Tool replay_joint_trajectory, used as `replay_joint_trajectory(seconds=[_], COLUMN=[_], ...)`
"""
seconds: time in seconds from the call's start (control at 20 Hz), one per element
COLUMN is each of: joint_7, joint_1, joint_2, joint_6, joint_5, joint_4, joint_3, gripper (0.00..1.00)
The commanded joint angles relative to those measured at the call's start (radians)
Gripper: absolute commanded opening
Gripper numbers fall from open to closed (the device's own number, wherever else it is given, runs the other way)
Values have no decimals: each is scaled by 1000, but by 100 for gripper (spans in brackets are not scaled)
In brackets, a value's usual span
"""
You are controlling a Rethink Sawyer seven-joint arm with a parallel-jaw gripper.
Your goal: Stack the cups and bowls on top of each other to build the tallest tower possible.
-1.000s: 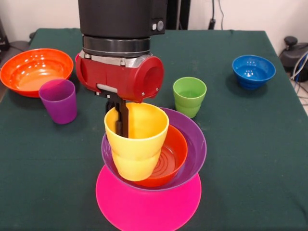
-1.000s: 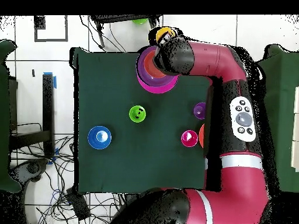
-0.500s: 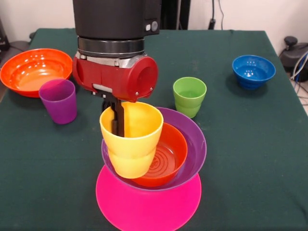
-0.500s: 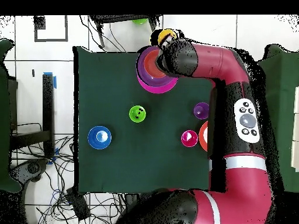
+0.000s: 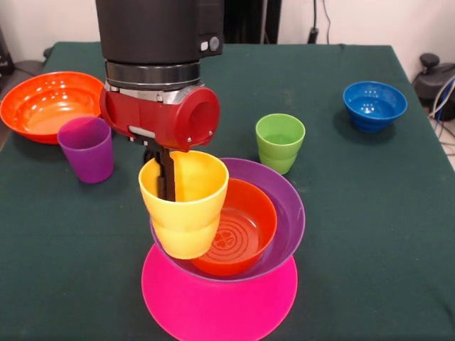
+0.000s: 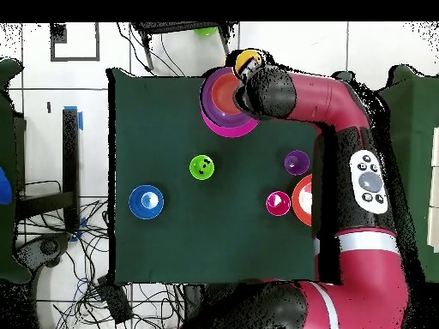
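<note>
Now the gripper (image 5: 166,174) pinches the yellow cup (image 5: 183,202) by its rim, one finger inside, lifting it tilted above the tower (image 5: 234,234) near the surface's (image 5: 370,213) front edge, likely so it sits on top.

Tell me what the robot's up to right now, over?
Gripper shut on yellow cup, held over tower's purple bowl. Small orange bowl nested inside. Nothing in the way.
</note>
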Motion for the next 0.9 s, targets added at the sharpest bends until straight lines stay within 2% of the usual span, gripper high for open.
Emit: replay_joint_trajectory(seconds=[0.05,0.9], joint_7=[-156,-138], joint_1=[10,31], joint_2=[-32,-39], joint_6=[-53,-41], joint_5=[-61,-65], joint_4=[126,114], joint_3=[54,41], gripper=[0,0])
